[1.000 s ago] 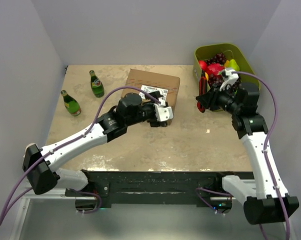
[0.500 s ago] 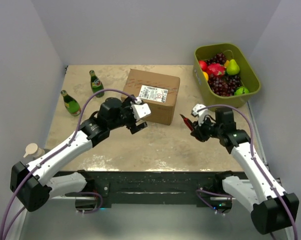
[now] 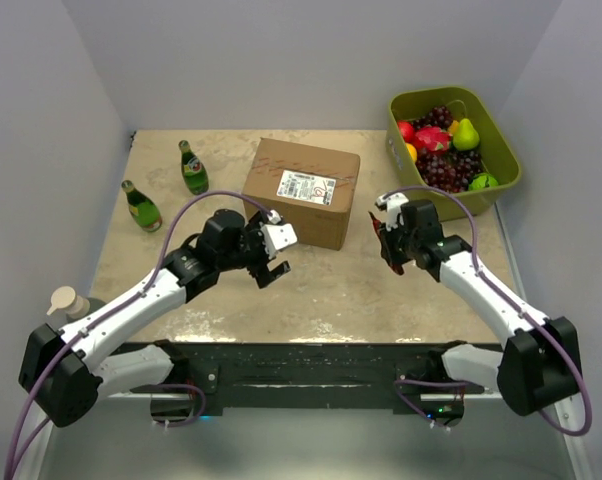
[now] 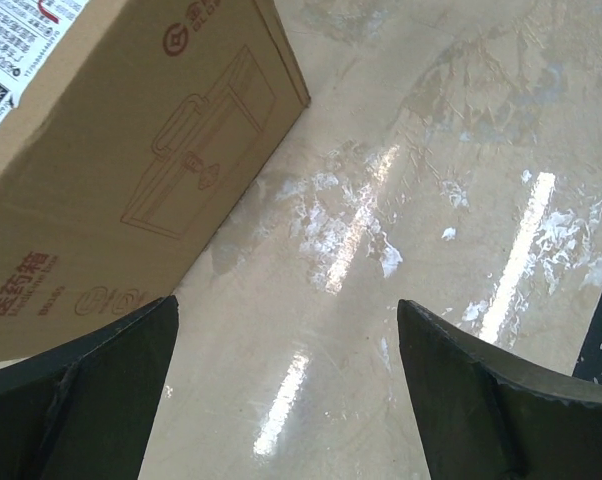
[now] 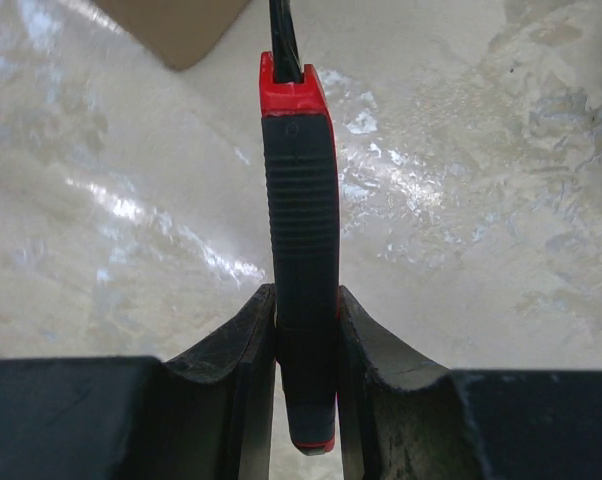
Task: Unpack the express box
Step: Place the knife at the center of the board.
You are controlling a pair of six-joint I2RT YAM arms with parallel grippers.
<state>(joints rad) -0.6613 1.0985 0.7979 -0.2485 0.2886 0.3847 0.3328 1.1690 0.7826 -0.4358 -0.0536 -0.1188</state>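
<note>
Since half a second ago, my right gripper (image 3: 391,245) has come down toward the table, and my left gripper (image 3: 269,262) has slid back toward the lower left, away from the carton's front face. I'm working over a glossy beige marbled table (image 3: 331,295) that throws long white glare streaks in both wrist views, with pale grey walls closing in three sides. The express box (image 3: 301,190) sits flat in the upper middle of the overhead frame, shut, its white label (image 3: 308,186) facing up. Two green bottles (image 3: 192,168) lie in the upper left, and an olive tub (image 3: 502,142) of fruit sits in the upper right. The left gripper hangs just below and left of the box, apart from it, with its fingers (image 4: 81,395) spread wide. In its wrist view the box (image 4: 131,170) fills the upper left. The right gripper (image 5: 306,350) is pinched tight on a red-and-black tool (image 5: 301,200) and sits near the box's lower right corner without touching it.
</note>
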